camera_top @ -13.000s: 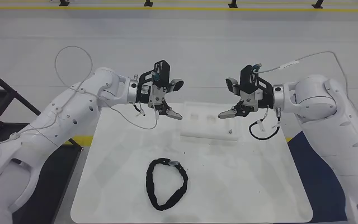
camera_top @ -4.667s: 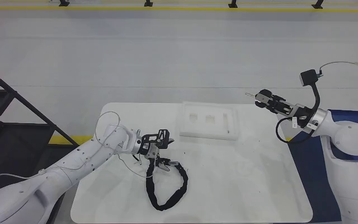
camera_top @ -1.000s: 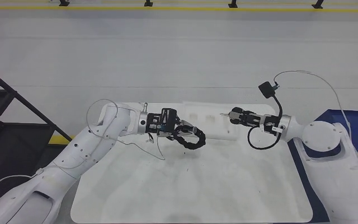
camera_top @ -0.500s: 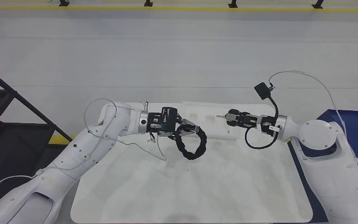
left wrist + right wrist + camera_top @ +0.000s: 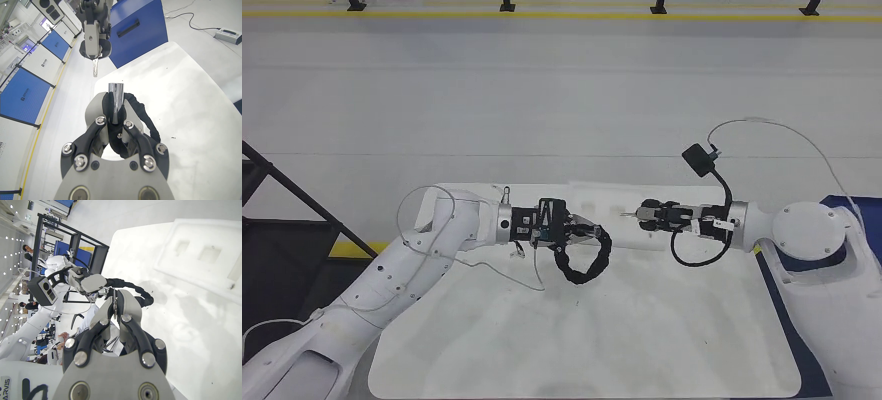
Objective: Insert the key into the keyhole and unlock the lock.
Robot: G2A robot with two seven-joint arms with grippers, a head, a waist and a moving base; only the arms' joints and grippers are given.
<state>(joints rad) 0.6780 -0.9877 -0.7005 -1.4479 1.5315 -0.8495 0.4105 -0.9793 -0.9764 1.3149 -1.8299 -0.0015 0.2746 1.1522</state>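
Left jaws grip the lock (image 5: 115,94), right jaws pinch the key (image 5: 95,68), open air between them.

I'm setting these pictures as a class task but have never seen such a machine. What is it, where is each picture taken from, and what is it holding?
It is a white two-armed robot at a white table. One picture looks down from above the arms; the other two come from cameras on the wrists, each showing its own gripper close up. The left gripper is shut on the shiny metal cylinder of a black fabric-covered chain lock, its loop dangling. The right gripper pinches a small silver key, aimed at the cylinder but not yet touching it. A white foam tray with shallow pockets lies at the table's far side.
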